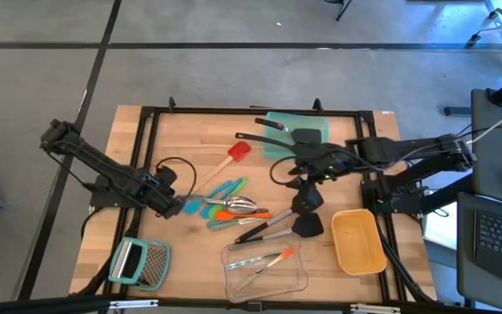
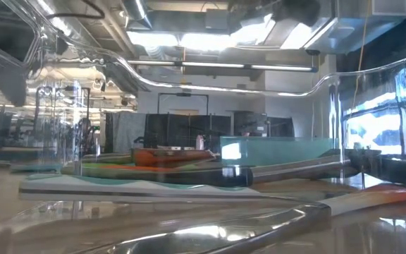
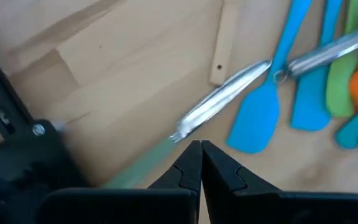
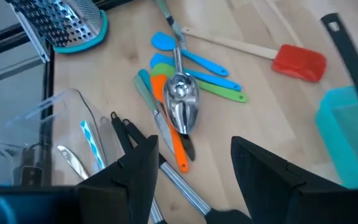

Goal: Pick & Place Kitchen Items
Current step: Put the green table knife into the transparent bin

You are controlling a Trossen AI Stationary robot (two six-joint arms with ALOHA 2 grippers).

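The kitchen items lie in a loose pile point(image 1: 229, 208) at mid-table: a silver spoon point(image 4: 182, 102), blue spatulas point(image 3: 253, 121), a green tool point(image 4: 219, 90) and an orange one point(image 4: 176, 146). A red spatula point(image 1: 238, 151) with a wooden handle lies behind the pile. Two black spatulas point(image 1: 308, 225) with steel handles lie to its right. My left gripper point(image 3: 201, 155) is shut and points down at the pile's left edge point(image 1: 177, 208), just short of a silver handle's end point(image 3: 179, 132). My right gripper point(image 4: 194, 168) hangs open above the table, right of the pile point(image 1: 299, 183), with nothing between its fingers.
A clear container point(image 1: 264, 269) with slim tools inside stands at the near edge, with a yellow container point(image 1: 358, 240) to its right. A teal container point(image 1: 299, 131) stands at the back. The metal grater point(image 1: 142, 262) lies at the near left. A black cable point(image 1: 177, 170) loops behind my left gripper.
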